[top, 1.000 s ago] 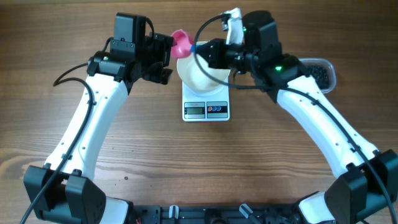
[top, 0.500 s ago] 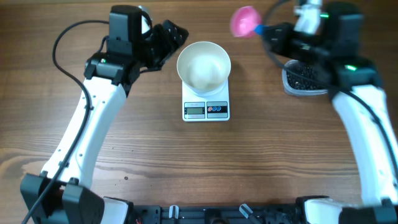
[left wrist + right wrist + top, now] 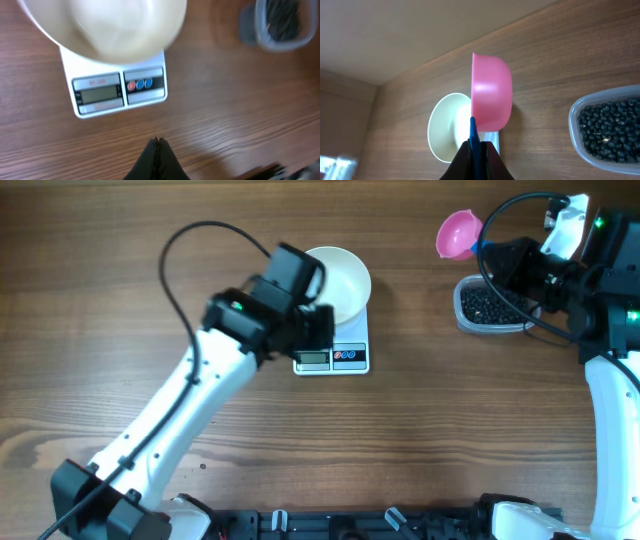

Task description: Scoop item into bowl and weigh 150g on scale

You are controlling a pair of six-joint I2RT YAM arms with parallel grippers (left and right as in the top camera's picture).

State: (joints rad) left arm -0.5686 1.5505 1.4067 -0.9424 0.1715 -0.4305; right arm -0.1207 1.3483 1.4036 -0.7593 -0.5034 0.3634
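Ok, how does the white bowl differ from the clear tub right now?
The bowl is round, opaque white; the tub is clear and rounded-rectangular. The bowl sits on the scale; the tub stands on the table. The bowl looks empty; the tub holds black beans. Both are open-topped.
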